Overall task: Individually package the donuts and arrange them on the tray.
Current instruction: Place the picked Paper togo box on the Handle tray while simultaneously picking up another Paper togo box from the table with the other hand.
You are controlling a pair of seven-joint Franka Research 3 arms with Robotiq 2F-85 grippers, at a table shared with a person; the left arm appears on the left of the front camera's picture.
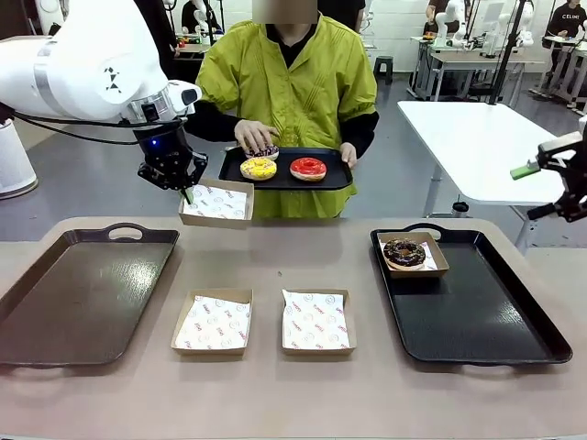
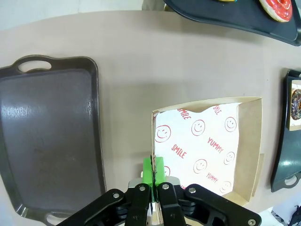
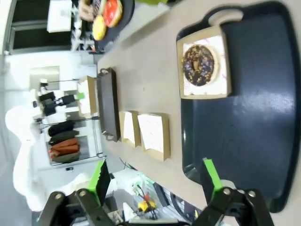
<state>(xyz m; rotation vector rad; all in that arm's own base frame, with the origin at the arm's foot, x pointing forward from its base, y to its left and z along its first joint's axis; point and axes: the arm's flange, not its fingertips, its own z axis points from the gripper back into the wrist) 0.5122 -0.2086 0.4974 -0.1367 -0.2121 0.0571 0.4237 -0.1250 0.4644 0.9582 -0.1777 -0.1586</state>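
Note:
My left gripper is shut on the left rim of a paper-lined cardboard box, holding it above the table in front of the person. In the left wrist view the fingertips pinch that box's wall. The person holds a black tray with a yellow donut, a red donut and a sprinkled donut under one hand. A chocolate donut lies boxed on the right tray. My right gripper hangs open at the right, high up.
A bare dark tray lies at the table's left. Two lined boxes sit side by side in the middle near the front edge. A white table stands behind on the right.

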